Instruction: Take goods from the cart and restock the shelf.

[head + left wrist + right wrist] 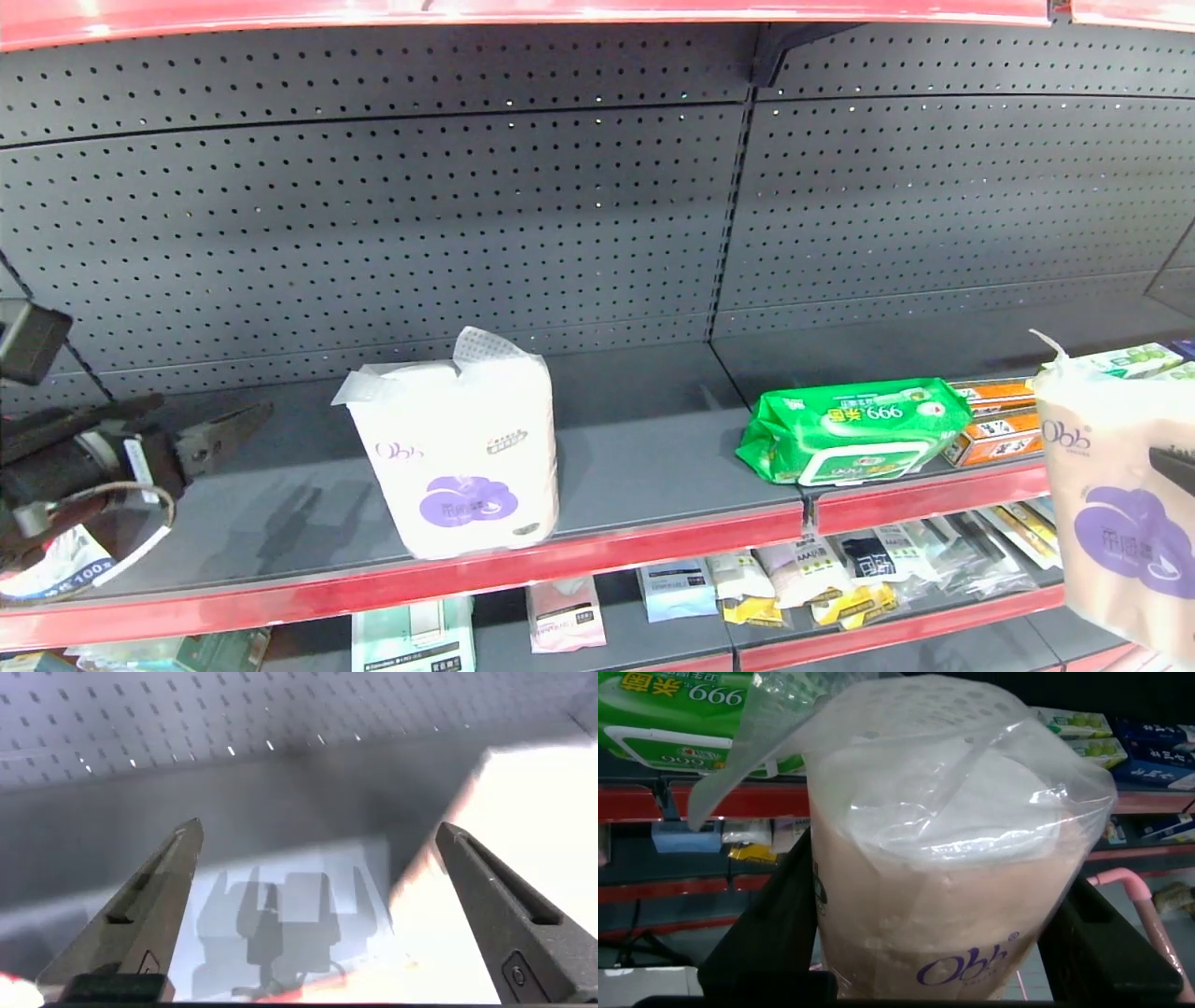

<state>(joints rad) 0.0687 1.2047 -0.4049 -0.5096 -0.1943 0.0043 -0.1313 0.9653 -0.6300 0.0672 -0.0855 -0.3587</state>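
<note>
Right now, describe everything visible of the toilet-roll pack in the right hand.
The toilet-roll pack is pinkish-beige rolls in clear, perforated plastic wrap with purple print and a loose gathered flap on top. It stands upright, clamped at its sides between the two dark fingers of the right hand, held in the air in front of the right end of the shelf, touching nothing else that I can see.
</note>
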